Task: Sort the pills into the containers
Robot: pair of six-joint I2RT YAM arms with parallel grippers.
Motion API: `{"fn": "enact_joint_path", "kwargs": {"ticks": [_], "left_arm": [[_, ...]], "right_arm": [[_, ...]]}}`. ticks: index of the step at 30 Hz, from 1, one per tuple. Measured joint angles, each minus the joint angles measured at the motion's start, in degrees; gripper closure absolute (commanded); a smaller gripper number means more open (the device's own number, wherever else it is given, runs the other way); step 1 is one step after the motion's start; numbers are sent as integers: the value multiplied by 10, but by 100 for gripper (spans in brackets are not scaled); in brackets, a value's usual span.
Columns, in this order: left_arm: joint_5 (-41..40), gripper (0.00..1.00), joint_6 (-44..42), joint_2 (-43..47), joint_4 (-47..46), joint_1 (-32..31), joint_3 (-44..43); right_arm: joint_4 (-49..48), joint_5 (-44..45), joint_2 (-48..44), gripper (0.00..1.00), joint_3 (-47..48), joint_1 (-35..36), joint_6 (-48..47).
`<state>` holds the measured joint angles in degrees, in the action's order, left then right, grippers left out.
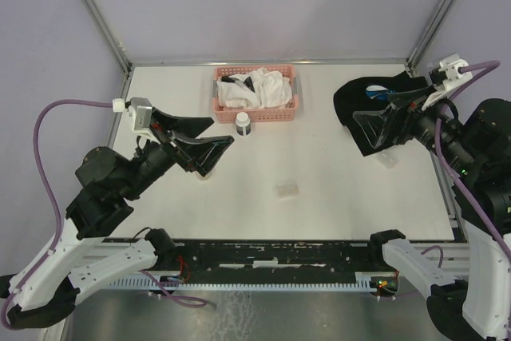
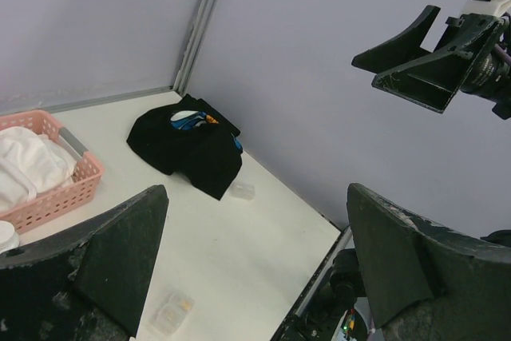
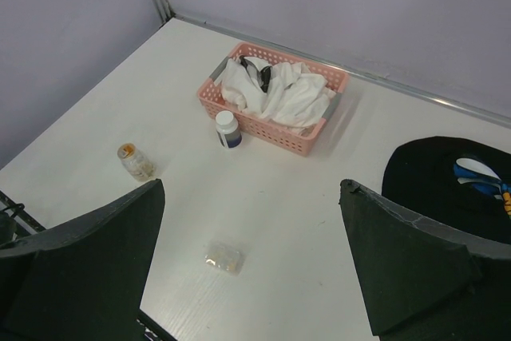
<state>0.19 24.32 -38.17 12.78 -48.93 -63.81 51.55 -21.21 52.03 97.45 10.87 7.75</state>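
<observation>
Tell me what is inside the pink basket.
The pink basket holds crumpled white cloths with a thin black item tucked among them; what it is cannot be told. The cloths cover the basket floor, so anything beneath them is hidden.

You have a small, flat, clear box lying level near the middle of the table, well apart from everything, with something yellowish inside. A second clear box lies to your right, just beside the black cloth. A white bottle and an amber jar stand upright, capped.
</observation>
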Motion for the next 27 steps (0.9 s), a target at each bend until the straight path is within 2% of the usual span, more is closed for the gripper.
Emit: {"fn": "enact_joint_path", "kwargs": {"ticks": [27], "left_arm": [[-2, 1, -11, -1, 9, 0, 16]], "right_arm": [[7, 43, 2, 1, 19, 0, -18]]}}
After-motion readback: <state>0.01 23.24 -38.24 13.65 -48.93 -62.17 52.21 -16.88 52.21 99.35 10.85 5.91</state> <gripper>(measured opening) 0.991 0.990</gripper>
